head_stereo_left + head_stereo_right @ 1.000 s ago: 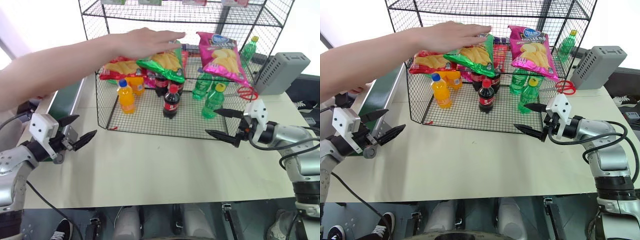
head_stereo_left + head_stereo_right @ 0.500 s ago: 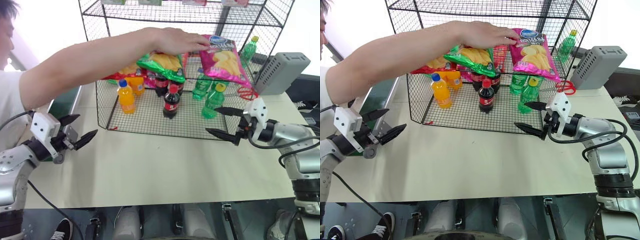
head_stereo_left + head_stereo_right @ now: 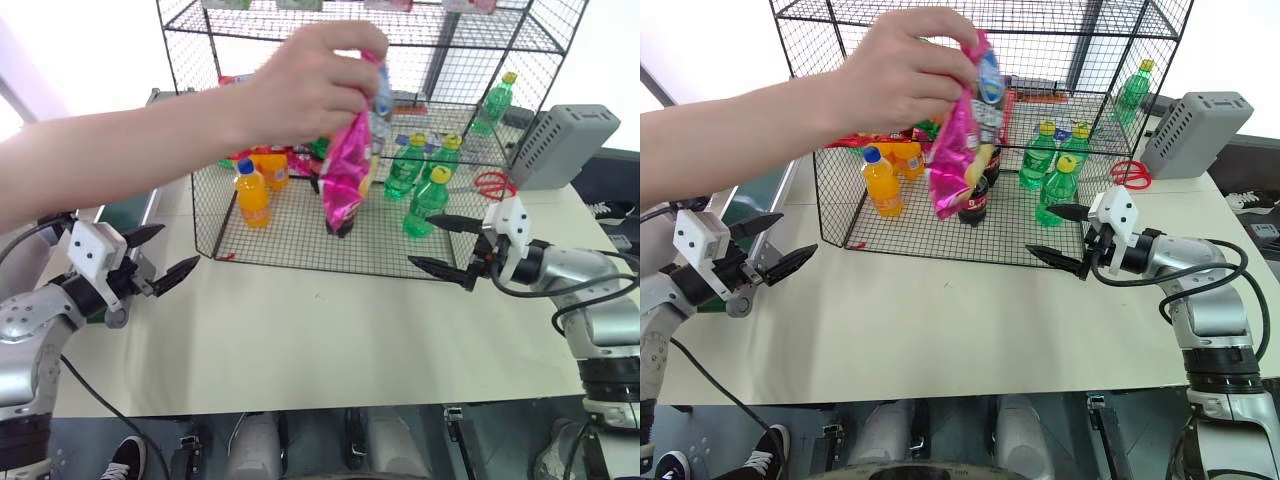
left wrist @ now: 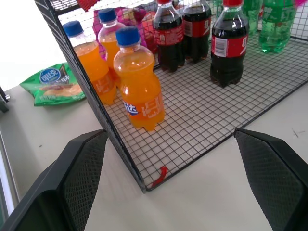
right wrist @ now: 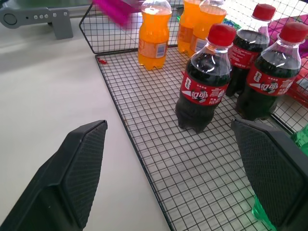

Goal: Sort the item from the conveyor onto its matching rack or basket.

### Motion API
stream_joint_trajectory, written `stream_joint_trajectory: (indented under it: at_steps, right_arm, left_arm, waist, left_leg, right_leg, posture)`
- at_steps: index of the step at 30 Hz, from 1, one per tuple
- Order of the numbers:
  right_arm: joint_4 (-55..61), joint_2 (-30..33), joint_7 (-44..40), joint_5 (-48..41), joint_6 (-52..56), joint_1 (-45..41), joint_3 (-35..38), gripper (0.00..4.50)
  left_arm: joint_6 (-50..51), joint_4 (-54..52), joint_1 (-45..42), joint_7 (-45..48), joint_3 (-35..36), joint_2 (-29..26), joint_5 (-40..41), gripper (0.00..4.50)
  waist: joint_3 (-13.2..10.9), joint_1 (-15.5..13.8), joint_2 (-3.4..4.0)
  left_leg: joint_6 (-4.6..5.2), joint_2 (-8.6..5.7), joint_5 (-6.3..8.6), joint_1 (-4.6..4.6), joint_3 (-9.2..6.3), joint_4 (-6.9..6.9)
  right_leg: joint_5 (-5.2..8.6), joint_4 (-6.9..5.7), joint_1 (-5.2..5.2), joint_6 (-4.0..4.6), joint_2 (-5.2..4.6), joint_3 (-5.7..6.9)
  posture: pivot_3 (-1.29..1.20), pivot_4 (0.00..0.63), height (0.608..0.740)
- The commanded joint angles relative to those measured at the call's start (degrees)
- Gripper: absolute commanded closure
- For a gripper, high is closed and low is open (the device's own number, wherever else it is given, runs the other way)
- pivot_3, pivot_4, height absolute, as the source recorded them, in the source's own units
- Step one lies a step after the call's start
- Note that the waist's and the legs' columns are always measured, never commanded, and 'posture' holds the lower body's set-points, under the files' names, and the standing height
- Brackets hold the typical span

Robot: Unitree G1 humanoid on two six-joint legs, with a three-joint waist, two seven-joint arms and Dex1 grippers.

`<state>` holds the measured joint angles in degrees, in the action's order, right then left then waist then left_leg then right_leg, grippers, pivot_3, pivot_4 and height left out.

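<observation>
Left eye view: the magenta-pink crisp bag (image 3: 352,150) hangs in the air in front of the black wire rack (image 3: 300,222), pinched at its top by a person's hand (image 3: 300,85) whose forearm reaches in from the left. The bag hangs clear of the rack's bottom shelf, its lower end in front of a cola bottle (image 3: 341,215). On that shelf stand orange soda bottles (image 3: 252,194) toward the left, further cola bottles (image 5: 206,86) at the middle and green soda bottles (image 3: 428,200) toward the right; red packaging (image 3: 245,153) lies behind the orange bottles. The rack stands on a pale table (image 3: 320,330). Beside the rack's left end runs the dark-green conveyor (image 3: 125,210). A grey vented box (image 3: 560,145) sits at the rack's right end, with a red ring-shaped object (image 3: 490,184) between them.

Left gripper (image 3: 165,268) hovers over the table's left edge, jaws wide apart and holding nothing, well apart from the bag. Right gripper (image 3: 445,245) hovers just beside the rack's front right corner, jaws likewise spread and empty.

Left wrist view: a green crisp bag (image 4: 50,84) lies on the table outside the rack's mesh side, near the orange bottles.
</observation>
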<state>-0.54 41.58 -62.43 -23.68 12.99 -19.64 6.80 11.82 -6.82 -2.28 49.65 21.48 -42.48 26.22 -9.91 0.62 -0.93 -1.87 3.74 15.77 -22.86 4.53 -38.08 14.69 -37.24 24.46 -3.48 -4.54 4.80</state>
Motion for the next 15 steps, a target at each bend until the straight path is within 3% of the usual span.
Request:
stream_joint_trajectory:
  at_steps: [1,15]
  right_arm:
    - [0.23,0.2,-0.51,-0.07,-1.06,-1.62,0.1,0.21]
    - [0.97,0.25,-0.63,0.04,-0.94,-1.28,0.41,0.21]
  left_arm:
    - [-1.21,-1.7,0.68,-0.37,0.75,0.09,-0.24,0.0]
    - [-3.64,-0.75,0.13,1.07,-0.08,0.06,-1.13,0.0]
  waist:
    - [0.0,-0.01,0.0]
    - [0.0,-0.06,0.0]
  left_leg:
    - [0.0,0.0,0.0,0.0,0.0,0.0]
    - [0.0,0.0,0.0,0.0,0.0,0.0]
  right_leg:
    - [0.0,0.0,0.0,0.0,0.0,0.0]
    - [0.0,0.0,0.0,0.0,-0.01,0.0]
  posture:
    - [0.0,0.15,0.74]
    - [0.0,0.15,0.74]
